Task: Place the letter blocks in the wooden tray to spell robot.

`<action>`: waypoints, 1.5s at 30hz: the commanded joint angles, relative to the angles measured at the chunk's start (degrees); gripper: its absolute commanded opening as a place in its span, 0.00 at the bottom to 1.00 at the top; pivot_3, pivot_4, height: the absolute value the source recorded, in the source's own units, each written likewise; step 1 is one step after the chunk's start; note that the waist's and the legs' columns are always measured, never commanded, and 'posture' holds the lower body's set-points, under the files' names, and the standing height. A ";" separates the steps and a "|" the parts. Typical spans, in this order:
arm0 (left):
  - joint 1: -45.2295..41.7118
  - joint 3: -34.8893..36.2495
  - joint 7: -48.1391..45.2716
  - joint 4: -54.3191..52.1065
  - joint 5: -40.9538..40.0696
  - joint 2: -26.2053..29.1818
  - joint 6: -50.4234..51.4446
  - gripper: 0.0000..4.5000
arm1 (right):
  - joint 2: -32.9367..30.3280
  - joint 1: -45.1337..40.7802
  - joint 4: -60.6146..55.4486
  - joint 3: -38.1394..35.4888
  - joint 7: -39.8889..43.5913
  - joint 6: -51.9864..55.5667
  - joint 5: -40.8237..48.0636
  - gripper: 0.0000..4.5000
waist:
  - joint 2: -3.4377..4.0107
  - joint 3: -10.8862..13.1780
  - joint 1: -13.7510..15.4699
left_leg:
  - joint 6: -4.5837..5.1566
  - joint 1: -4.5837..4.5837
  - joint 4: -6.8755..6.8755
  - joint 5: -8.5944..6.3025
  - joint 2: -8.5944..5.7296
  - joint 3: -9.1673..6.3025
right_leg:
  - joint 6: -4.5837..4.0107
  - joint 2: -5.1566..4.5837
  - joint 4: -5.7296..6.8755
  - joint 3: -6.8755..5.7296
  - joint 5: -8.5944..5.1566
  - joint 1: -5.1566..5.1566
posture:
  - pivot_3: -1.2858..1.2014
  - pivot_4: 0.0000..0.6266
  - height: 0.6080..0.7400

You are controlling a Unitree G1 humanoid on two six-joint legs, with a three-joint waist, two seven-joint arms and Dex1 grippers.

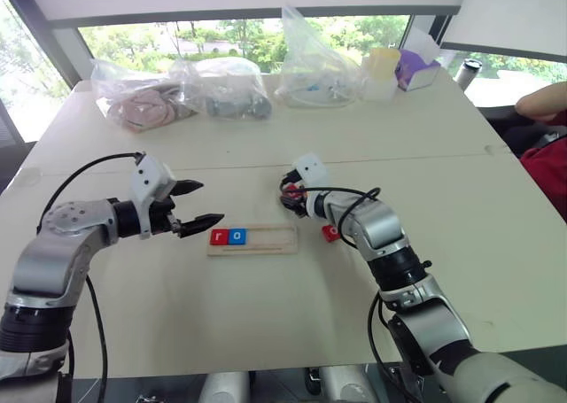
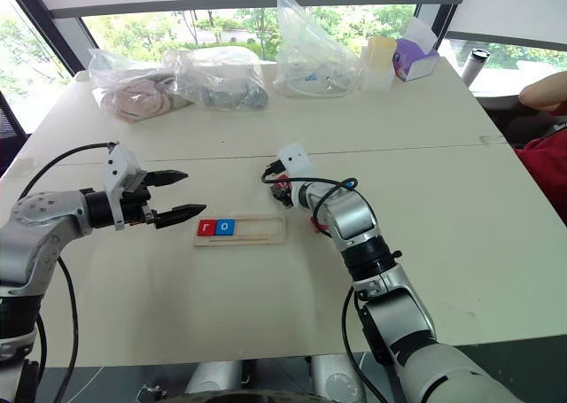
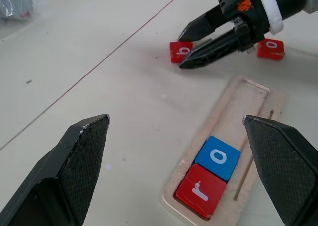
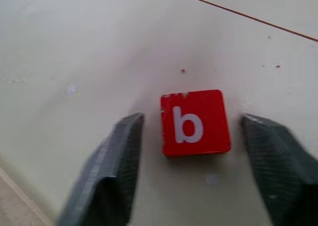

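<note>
The wooden tray (image 1: pixel 275 237) lies mid-table with a red r block (image 1: pixel 218 237) and a blue o block (image 1: pixel 236 236) side by side at its left end. A red b block (image 4: pixel 195 122) lies flat on the table just beyond the tray's right end. My right gripper (image 4: pixel 191 119) is open and straddles it, one finger on each side with a small gap to the block. Another red block, an o (image 3: pixel 271 48), lies by my right wrist. Left of the tray my left gripper (image 1: pixel 211 202) hovers wide open, holding nothing.
Several clear plastic bags (image 1: pixel 221 84) of items line the table's far edge, with a yellow-lidded container (image 1: pixel 383 71) and a purple box (image 1: pixel 415 68) to their right. A person's arm (image 1: pixel 542 102) and red clothing show at the right edge.
</note>
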 commanded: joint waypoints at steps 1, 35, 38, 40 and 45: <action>-0.71 0.39 0.56 -1.60 -0.43 0.65 -0.48 1.00 | 1.44 -0.94 -0.21 0.07 0.37 -0.77 -0.57 0.25 | 0.00 0.00 -0.02 | 0.00 0.00 0.00 0.00 0.00 0.00 | 0.00 0.00 0.00 0.00 0.00 0.00 | 0.52 0.24 1.00; -9.91 -15.90 -3.68 -3.77 -2.01 -7.92 -0.44 1.00 | 6.02 27.13 -58.21 -19.52 -15.80 39.73 -9.33 0.99 | 0.02 0.01 0.21 | -0.03 -0.06 -0.02 0.02 -0.13 -0.24 | 0.19 -0.04 -0.07 -0.01 -0.28 0.01 | 0.52 0.24 1.00; -9.54 -15.40 -4.98 -4.20 -2.73 -6.80 0.03 1.00 | 1.51 23.84 -60.66 -21.17 -12.29 40.30 -7.37 0.99 | 0.03 0.02 0.17 | -0.03 -0.06 -0.01 0.02 -0.13 -0.24 | 0.08 -0.05 -0.08 -0.01 -0.34 0.01 | 0.52 0.24 1.00; -9.30 -15.12 -6.21 -5.04 -3.61 -5.94 0.54 1.00 | -1.36 21.08 -60.63 -24.26 -7.41 39.69 -4.49 0.99 | 0.02 0.02 0.12 | -0.03 -0.05 -0.01 0.02 -0.14 -0.23 | 0.09 -0.04 -0.08 -0.02 -0.35 0.01 | 0.52 0.24 1.00; -7.43 -18.58 -13.75 -10.14 -1.58 1.97 -1.19 1.00 | -28.38 21.76 -50.47 -23.69 17.74 28.92 8.00 0.99 | 0.06 0.17 0.24 | -0.02 -0.09 -0.07 0.01 -0.14 -0.22 | 0.07 -0.02 -0.22 -0.06 -0.39 0.02 | 0.52 0.24 1.00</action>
